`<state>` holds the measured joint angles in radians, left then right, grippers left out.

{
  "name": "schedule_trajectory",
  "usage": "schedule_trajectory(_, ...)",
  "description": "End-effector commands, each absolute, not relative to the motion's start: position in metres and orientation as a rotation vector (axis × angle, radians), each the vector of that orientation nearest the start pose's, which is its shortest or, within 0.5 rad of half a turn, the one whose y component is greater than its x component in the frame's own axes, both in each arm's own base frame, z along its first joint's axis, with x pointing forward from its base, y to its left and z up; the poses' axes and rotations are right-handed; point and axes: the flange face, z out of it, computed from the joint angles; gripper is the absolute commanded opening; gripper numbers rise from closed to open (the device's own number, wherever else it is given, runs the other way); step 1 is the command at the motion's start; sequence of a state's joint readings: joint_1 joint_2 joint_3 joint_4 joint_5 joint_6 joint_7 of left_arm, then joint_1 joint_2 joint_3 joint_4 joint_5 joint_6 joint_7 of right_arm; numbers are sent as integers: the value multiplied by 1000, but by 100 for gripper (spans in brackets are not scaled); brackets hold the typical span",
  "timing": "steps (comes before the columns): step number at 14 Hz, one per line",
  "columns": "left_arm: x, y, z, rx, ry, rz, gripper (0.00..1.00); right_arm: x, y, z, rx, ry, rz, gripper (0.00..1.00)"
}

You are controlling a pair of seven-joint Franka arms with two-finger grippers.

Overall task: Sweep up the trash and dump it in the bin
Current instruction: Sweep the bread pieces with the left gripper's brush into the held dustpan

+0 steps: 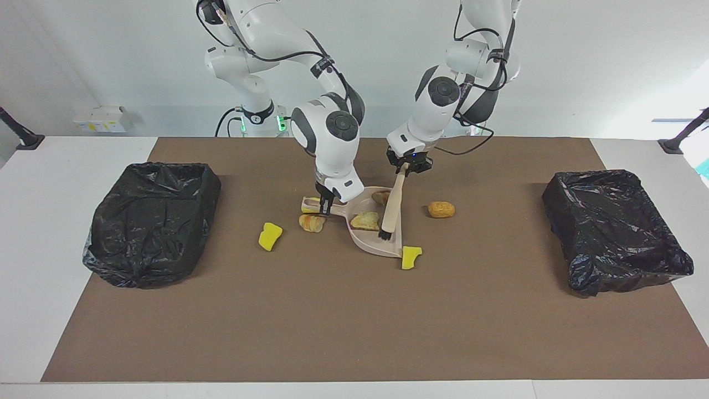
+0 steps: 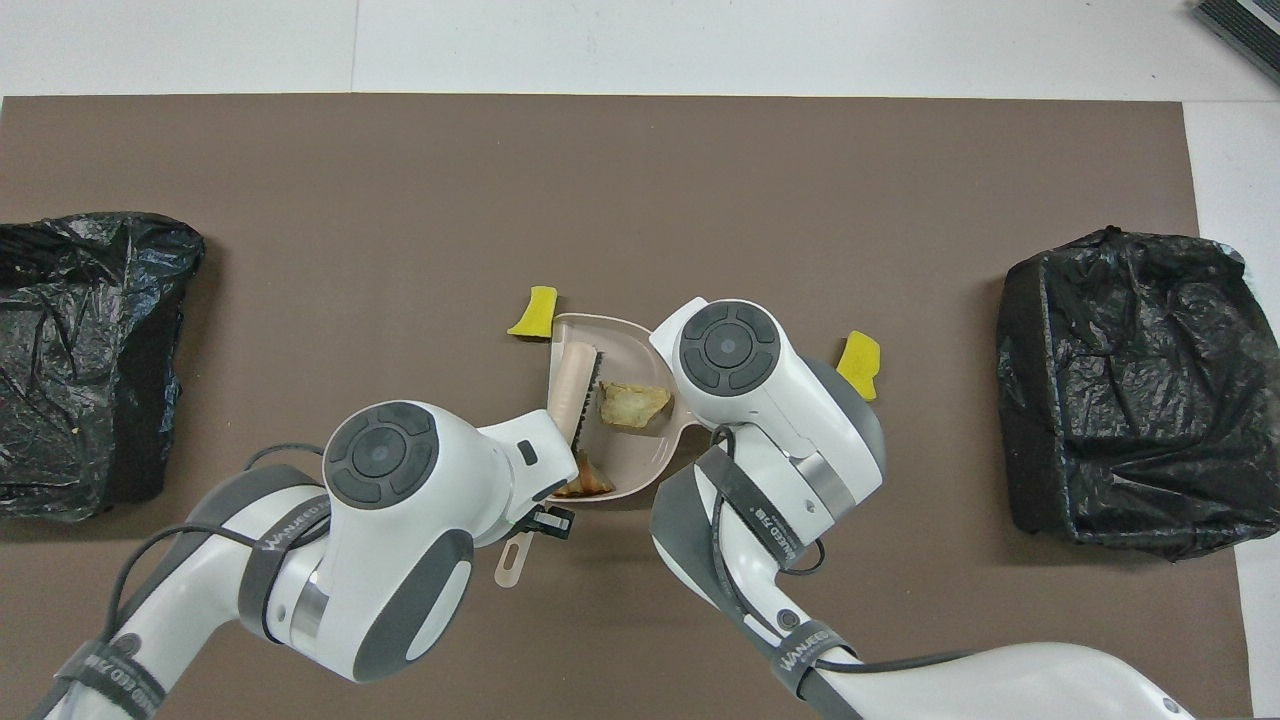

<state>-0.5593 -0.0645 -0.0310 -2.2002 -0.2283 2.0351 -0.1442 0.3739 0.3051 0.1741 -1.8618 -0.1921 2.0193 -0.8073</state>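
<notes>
Beige dustpan (image 1: 372,235) sits mid-surface on the brown mat (image 1: 354,321); my right gripper (image 1: 325,206) has its jaws closed on the pan's handle. My left gripper (image 1: 409,166) has its jaws clamped on the beige brush (image 1: 391,213), bristles down inside the pan. Trash: two bread lumps (image 1: 366,221) lie in the pan, another (image 1: 441,209) on the mat toward the left arm's end, one (image 1: 312,223) just beside the handle. Yellow chunks (image 1: 270,236) lie on the mat around the pan, one (image 1: 410,257) touching its lip. Black-lined bins (image 1: 152,221) stand at both ends.
</notes>
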Motion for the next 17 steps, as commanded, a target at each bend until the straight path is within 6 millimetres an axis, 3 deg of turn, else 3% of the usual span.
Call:
schedule_trajectory(1, 441, -248, 436, -3217, 458, 213, 0, 533, 306, 341, -2466, -2143, 232, 0)
schedule_trajectory(3, 467, -218, 438, -3139, 524, 105, 0, 537, 302, 346, -2463, -2145, 242, 0)
schedule_trajectory(5, 498, -185, 426, -3108, 660, 81, 0, 536, 301, 346, -2462, -2147, 253, 0)
schedule_trajectory(7, 532, -178, 402, -3041, 709, 96, 0, 534, 299, 347, -2462, -2177, 293, 0)
schedule_trajectory(8, 538, -184, 389, -3026, 729, 111, 0, 532, 298, 347, -2460, -2180, 304, 0)
schedule_trajectory(11, 519, -208, 367, -2998, 814, 157, 0, 529, 299, 345, -2455, -2183, 324, 0)
schedule_trajectory(13, 503, -220, 364, -2979, 867, 202, 0, 528, 298, 345, -2455, -2184, 327, 0)
schedule_trajectory(17, 460, -258, 375, -2978, 962, 370, 0, 528, 298, 345, -2455, -2184, 327, 0)
